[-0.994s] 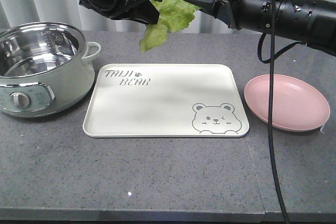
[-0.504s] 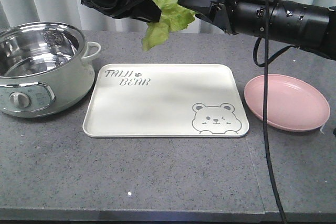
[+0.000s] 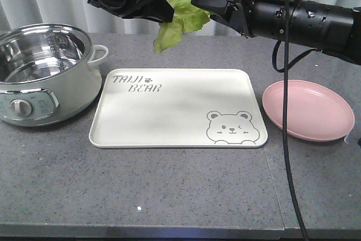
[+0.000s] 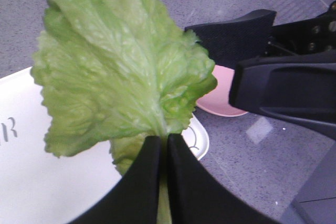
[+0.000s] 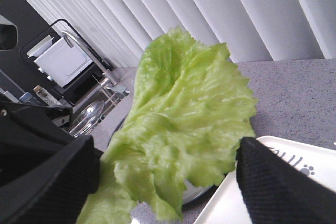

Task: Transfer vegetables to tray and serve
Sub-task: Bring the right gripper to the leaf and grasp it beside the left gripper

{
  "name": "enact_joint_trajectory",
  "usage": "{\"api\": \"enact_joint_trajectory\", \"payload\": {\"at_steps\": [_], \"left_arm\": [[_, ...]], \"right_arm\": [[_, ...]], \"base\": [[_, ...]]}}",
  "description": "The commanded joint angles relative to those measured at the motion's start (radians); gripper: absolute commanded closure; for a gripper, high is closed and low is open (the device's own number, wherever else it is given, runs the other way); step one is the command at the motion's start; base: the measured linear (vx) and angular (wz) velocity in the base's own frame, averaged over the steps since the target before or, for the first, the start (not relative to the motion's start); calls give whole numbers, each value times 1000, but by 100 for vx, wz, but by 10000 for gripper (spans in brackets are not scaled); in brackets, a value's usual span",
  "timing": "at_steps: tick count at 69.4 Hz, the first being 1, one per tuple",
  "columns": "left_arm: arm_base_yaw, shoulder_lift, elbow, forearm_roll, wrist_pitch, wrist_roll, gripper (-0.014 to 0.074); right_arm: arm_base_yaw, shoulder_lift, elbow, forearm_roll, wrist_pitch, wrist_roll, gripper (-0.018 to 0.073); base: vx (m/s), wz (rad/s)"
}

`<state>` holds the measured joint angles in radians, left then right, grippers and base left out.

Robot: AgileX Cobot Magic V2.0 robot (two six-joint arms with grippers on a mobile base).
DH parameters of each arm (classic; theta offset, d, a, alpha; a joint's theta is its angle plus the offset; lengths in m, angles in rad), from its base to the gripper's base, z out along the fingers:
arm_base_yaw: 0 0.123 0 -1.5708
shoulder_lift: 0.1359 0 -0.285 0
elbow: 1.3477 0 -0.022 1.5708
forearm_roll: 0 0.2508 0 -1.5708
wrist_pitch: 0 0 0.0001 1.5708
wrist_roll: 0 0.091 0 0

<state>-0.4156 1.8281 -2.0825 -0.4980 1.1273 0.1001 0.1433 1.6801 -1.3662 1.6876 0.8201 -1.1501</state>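
The left pincer [image 4: 164,141] clamped the lettuce [image 4: 121,66] by its stem, the long axis hanging downward above the tray's [image 3: 169,111] far edge; the right pincer [image 5: 165,177] stood wide apart astride it, gripping nothing

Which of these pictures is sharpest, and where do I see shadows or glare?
Front view: no clear shadow across the tray, bright reflections inside the steel pot. Left wrist view: lettuce leaf crisp, background softer. Right wrist view: the near black fingers blur at their edges.
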Motion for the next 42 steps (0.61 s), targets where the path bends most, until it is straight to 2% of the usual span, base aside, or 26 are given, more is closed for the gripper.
{"api": "enact_joint_trajectory", "payload": {"at_steps": [1, 14, 23, 27, 42], "left_arm": [[-7, -50, -32, -74, -68, 0, 604], [-7, -50, -32, -108, -80, 2, 604], [-7, -50, -32, -109, -80, 2, 604], [-7, -50, -32, -108, -79, 2, 604], [-7, -50, -32, -111, -79, 2, 604]], "right_arm": [[-1, -41, -34, 101, 32, -1, 15], [-1, -41, -34, 101, 33, -1, 22], [-1, -38, -34, 101, 40, -1, 95], [-1, -33, -34, 101, 47, -1, 162], [-1, -13, -34, 101, 83, -19, 503]], "base": [[0, 0], [0, 0], [0, 0], [0, 0], [0, 0]]}}
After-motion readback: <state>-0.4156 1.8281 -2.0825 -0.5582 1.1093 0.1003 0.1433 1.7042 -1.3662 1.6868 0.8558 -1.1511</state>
